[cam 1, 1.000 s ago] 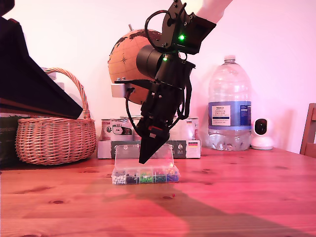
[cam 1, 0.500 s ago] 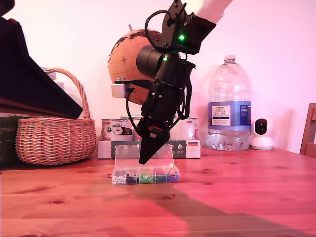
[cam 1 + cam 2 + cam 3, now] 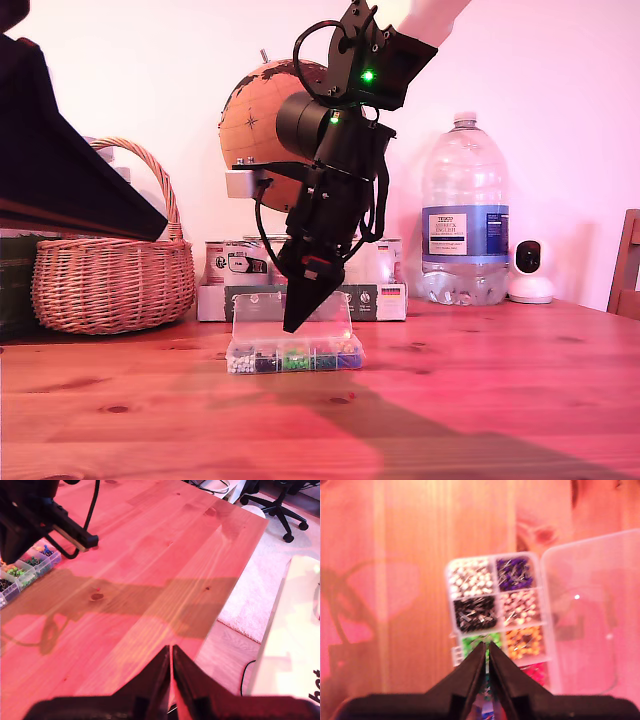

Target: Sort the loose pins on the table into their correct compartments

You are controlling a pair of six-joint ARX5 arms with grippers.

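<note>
Counter boards fill the lower part of the exterior view, bare of anything I can pick out as a loose pin; a speck that small may simply not show. Just behind, at lower centre of that frame, sits the clear organiser box with its lid swung up, so the compartments lie open from above. My second gripper hangs directly over the box, tips pointing down, jaws clenched to a thin slit. In the second wrist view its tips cover the green cell, beside the orange one and past the black, white and purple cells. I judge it is poised there to drop a green-headed pin among its kind, but I cannot make out a pin between the jaws. My first gripper, also pressed shut with nothing visible in it, looks over bare counter toward the far edge, seemingly parked clear. Farther back in the exterior view stand a wicker basket at left, a globe and a water bottle.
</note>
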